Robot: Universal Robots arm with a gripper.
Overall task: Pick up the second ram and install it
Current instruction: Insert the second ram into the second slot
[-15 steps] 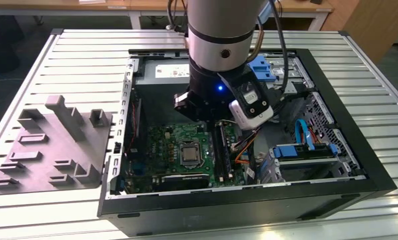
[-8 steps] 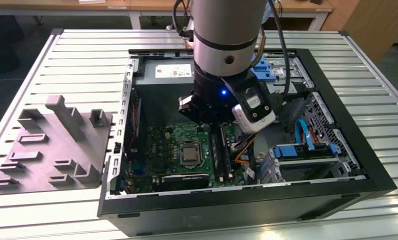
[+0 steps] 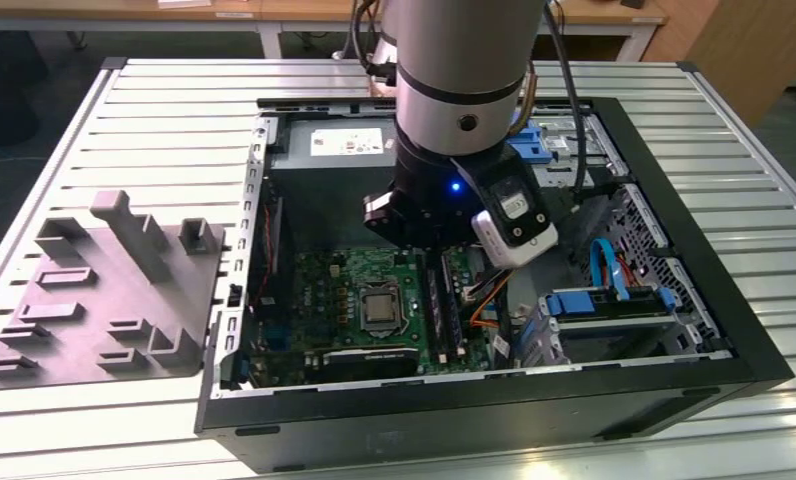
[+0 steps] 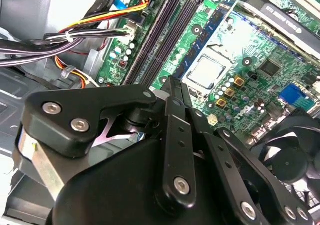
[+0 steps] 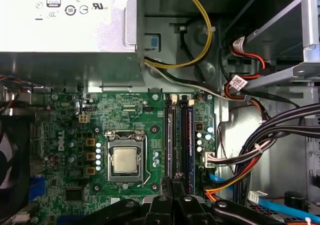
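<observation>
Fixture of pale grey moulded plastic (image 3: 105, 290), with upright pegs and pockets, is sitting at the exterior view's left on the ribbed metal table (image 3: 171, 110), probably serving as the parts stand beside the machine. To its right, the open black computer case (image 3: 505, 395) is lying on its side so that the green motherboard (image 3: 331, 290) is facing upward for access from above. The square silver processor socket (image 3: 375, 305) is lying low on the board, left of the frame's centre. Just right of the socket, the silver-and-black robot arm (image 3: 458, 60) is hanging vertically into the case. Its black linkage gripper (image 4: 171, 82) is hovering over the long black memory slots (image 5: 173, 140) with its fingers (image 4: 173, 120) drawn tight together. Whether they are pinching anything I cannot tell. The second ram (image 5: 191, 145), a slim dark bluish-green stick, is standing on edge along those slots, its near end running up beside the fingertips. I am judging that this lengthwise alignment is letting its lower edge meet the slot squarely. Farther right, bundled black, red and orange cables (image 5: 270, 130) are crowding the slot bank's outer side and leaving little room there. Blue plastic drive caddies (image 3: 609, 305) are filling the case's right end.
</observation>
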